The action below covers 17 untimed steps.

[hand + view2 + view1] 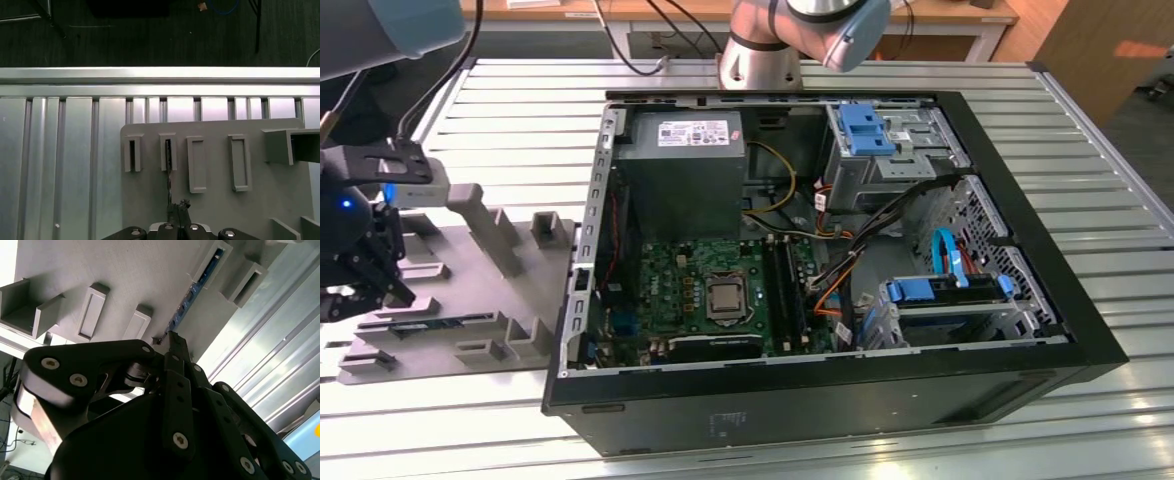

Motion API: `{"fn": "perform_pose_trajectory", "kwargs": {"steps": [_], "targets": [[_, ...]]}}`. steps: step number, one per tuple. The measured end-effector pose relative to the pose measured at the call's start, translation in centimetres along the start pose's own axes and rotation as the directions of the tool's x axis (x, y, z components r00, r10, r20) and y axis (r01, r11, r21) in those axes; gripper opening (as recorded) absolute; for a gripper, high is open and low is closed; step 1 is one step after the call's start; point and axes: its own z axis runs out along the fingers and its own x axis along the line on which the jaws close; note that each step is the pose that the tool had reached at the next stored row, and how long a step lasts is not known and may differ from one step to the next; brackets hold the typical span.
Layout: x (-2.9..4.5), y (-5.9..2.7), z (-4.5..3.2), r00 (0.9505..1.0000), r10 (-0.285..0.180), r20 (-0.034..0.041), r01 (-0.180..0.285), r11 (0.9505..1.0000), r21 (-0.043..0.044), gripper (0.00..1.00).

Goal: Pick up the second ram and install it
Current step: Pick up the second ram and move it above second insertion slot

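The second ram [169, 170] is a thin dark stick standing on edge in a slot of the grey tray [280, 200]. In the exterior view the second ram [443, 323] lies low in the tray [480, 225] at that view's left, beside the open computer case. My gripper [179, 212] sits partway along the stick with its fingers drawn together. In the second wrist view the gripper [172, 337] meets the blue-edged ram [192, 290] partway along its length. Whether the tips pinch the stick is hidden. In the exterior view the gripper [374, 285] hangs just over the tray.
The open case [854, 390] holds the green motherboard [707, 290], a power supply [678, 160] and blue drive brackets [947, 290]. Upright blocks [491, 235] rise from the tray close to my gripper. The ribbed metal table [60, 150] runs on past the tray.
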Motion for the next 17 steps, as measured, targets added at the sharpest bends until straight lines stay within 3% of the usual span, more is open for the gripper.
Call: {"fn": "perform_pose_trajectory", "kwargs": {"steps": [12, 17], "targets": [[0.02, -0.03, 0.51, 0.9998, -0.022, -0.0014, 0.022, 0.9998, 0.0007, 0.11], [0.04, -0.04, 0.7, 0.9993, -0.038, -0.0026, 0.038, 0.9993, 0.0086, 0.11]]}}
